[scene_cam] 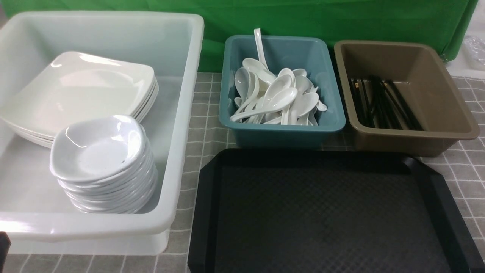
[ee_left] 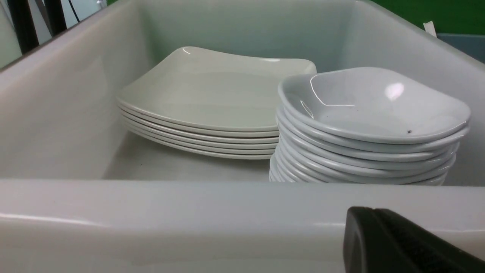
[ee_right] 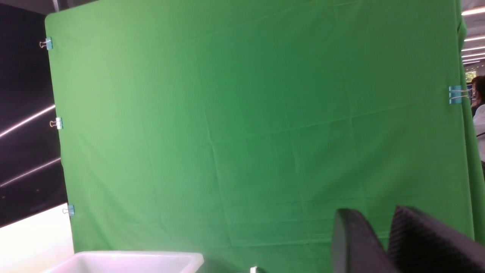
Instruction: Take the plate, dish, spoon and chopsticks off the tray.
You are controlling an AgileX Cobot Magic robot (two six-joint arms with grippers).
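Your tray [scene_cam: 326, 212] sits at the worktop's near edge, with the white tub [scene_cam: 182, 113] on its left and the teal bin [scene_cam: 282, 131] and brown bin [scene_cam: 413, 138] behind it. Your right gripper [ee_right: 382, 242] points level at the green backdrop [ee_right: 246, 125], fingers partly open; the left gripper [ee_left: 394, 242] faces the tub, finger state unclear.

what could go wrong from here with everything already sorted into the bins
The stack of small dishes leans a little and stands close to the white tub's near wall, so a knock from the left gripper hovering by that rim might topple it. One spoon stands up above the teal bin and could be caught by a passing arm. The black tray looks bare.
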